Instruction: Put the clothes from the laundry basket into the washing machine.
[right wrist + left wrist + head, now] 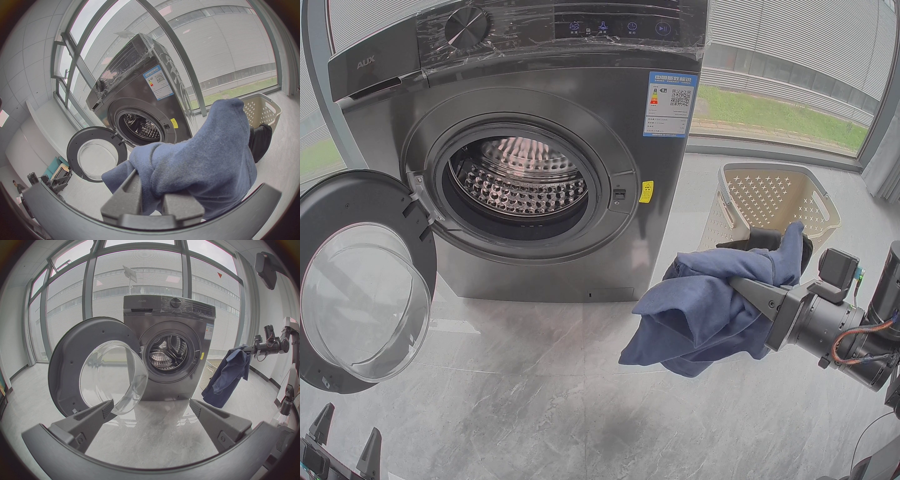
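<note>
Surroundings: I see the washer (pixel 550 262) ahead, its door (pixel 362 281) swung wide to the left and the drum (pixel 519 175) exposed.
Basket (pixel 775 194): on the floor just right of the washer, a dark garment (pixel 765 239) lying over its near rim.
Path: bare floor (pixel 550 387) between the held cloth and the drum mouth.
Right gripper (pixel 744 289): jaws clamped on the blue garment (pixel 694 312), which hangs in the air before the basket.
Left gripper (pixel 151 405): low, facing the door; jaws spread wide, touching nothing.
</note>
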